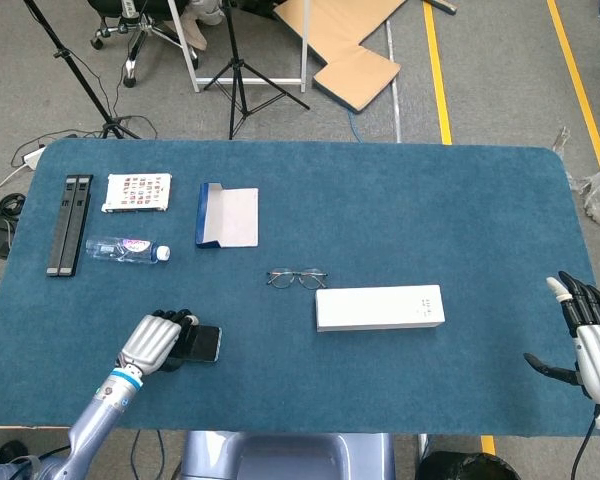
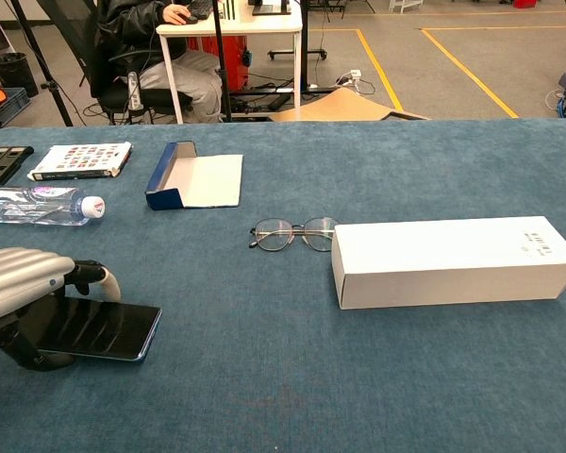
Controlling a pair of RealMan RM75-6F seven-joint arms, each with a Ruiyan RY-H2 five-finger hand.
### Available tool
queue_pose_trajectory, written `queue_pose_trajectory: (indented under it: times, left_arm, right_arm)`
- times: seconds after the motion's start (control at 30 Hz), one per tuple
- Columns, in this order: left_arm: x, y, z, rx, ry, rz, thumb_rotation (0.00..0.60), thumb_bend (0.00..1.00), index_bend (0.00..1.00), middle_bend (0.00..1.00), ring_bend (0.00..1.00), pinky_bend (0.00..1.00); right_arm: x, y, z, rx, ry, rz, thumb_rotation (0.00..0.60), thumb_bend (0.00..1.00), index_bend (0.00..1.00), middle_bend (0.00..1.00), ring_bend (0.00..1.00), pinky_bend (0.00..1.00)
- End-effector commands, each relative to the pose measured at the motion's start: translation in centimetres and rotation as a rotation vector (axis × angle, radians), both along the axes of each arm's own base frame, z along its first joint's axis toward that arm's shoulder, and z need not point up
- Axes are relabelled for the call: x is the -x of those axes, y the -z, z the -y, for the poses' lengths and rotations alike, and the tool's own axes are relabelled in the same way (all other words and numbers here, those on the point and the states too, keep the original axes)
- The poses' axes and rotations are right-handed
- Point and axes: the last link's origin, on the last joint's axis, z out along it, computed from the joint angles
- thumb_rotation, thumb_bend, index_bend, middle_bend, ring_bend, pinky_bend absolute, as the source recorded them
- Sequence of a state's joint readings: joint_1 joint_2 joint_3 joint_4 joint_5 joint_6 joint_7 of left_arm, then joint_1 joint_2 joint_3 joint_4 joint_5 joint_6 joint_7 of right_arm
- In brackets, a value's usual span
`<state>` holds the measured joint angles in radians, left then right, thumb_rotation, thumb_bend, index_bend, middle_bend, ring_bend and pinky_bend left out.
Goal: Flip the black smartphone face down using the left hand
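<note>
The black smartphone [image 1: 206, 344] [image 2: 106, 329] lies screen up near the table's front left, its glossy face showing. My left hand [image 1: 152, 342] [image 2: 21, 284] grips the phone's left end, with the fingers curled over its far edge and the thumb against its near side. The covered part of the phone is hidden. My right hand [image 1: 592, 342] hovers open with spread fingers at the table's front right corner, far from the phone; only the head view shows it.
A long white box [image 1: 380, 307] [image 2: 457, 260] lies mid-table with eyeglasses [image 1: 296, 278] [image 2: 292, 233] just beside its left end. At the back left are a water bottle [image 1: 125, 249], an open blue box [image 1: 225, 215], a printed booklet [image 1: 137, 192] and black bars [image 1: 68, 224].
</note>
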<state>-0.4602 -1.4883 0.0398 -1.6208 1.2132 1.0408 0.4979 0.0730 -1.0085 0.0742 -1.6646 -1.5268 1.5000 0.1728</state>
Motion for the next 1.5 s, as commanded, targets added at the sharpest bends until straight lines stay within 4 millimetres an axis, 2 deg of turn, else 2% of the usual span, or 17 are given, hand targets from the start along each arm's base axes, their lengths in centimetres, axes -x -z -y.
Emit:
queue_pose_trajectory:
  times: [0.03,0.13,0.43,0.63,0.83,0.9,0.97,1.07,1.23,1.27,1.33,1.43,1.5]
  left_arm:
    - [0.1,-0.7,0.7,0.040,-0.041,-0.005,0.600,0.96,0.24,0.08,0.13,0.22]
    - [-0.1,-0.9,0.9,0.068,-0.073,0.020,0.600,0.97,0.18,0.05,0.10,0.20]
    - [-0.9,-1.3,-0.9,0.080,-0.113,0.082,0.600,1.00,0.18,0.05,0.11,0.20]
    - [-1.9,-0.9,-4.1,0.038,-0.135,0.088,0.600,1.00,0.18,0.05,0.10,0.20]
    - [-2.0,0.3,-6.8,-0.030,-0.113,0.071,0.600,0.99,0.16,0.03,0.05,0.15]
    - [-2.0,0.6,-7.4,-0.054,-0.098,0.084,0.600,0.90,0.08,0.01,0.02,0.10]
    - [-2.0,0.5,-7.7,-0.078,-0.080,0.108,0.600,0.72,0.01,0.00,0.00,0.04]
    - [-2.1,-0.5,-7.8,-0.126,-0.044,0.165,0.600,0.51,0.00,0.00,0.00,0.00]
    - [-2.1,-4.7,-7.2,-0.255,0.033,0.233,0.600,0.18,0.00,0.00,0.00,0.00]
    - [-1.7,-6.7,-6.8,-0.315,0.048,0.233,0.600,0.13,0.00,0.00,0.00,0.00]
    - [-0.9,-9.2,-5.8,-0.375,0.059,0.215,0.600,0.08,0.00,0.00,0.00,0.00]
    - [0.1,-11.0,-4.5,-0.408,0.050,0.187,0.600,0.05,0.00,0.00,0.00,0.00]
    - [1.2,-12.5,-2.8,-0.433,0.046,0.151,0.600,0.05,0.00,0.00,0.00,0.00]
  right_arm:
    - [0.0,0.0,0.0,-0.002,0.000,0.000,0.600,0.00,0.02,0.00,0.00,0.00]
    - [0.0,0.1,0.0,-0.004,0.001,0.000,0.600,0.00,0.03,0.00,0.00,0.00]
    - [0.0,0.2,0.0,-0.010,0.002,-0.002,0.600,0.00,0.04,0.00,0.00,0.00]
    - [0.1,0.4,0.1,-0.018,0.008,-0.005,0.600,0.00,0.05,0.00,0.00,0.00]
    - [0.2,0.5,0.2,-0.021,0.016,-0.006,0.600,0.00,0.05,0.00,0.00,0.00]
    - [0.3,0.5,0.3,-0.021,0.020,-0.005,0.600,0.00,0.05,0.00,0.00,0.00]
    - [0.3,0.5,0.3,-0.020,0.023,-0.003,0.600,0.00,0.05,0.00,0.00,0.00]
    - [0.3,0.5,0.3,-0.020,0.024,0.001,0.600,0.00,0.05,0.00,0.00,0.00]
    - [0.2,0.3,0.2,-0.016,0.017,0.007,0.600,0.00,0.05,0.00,0.00,0.00]
    - [0.1,0.3,0.1,-0.014,0.012,0.011,0.600,0.00,0.05,0.00,0.00,0.00]
    - [0.0,0.2,0.0,-0.012,0.004,0.013,0.600,0.00,0.05,0.00,0.00,0.00]
    - [-0.2,0.2,0.0,-0.010,-0.003,0.015,0.600,0.00,0.04,0.00,0.00,0.00]
    - [-0.2,0.2,0.1,-0.006,-0.009,0.014,0.600,0.00,0.04,0.00,0.00,0.00]
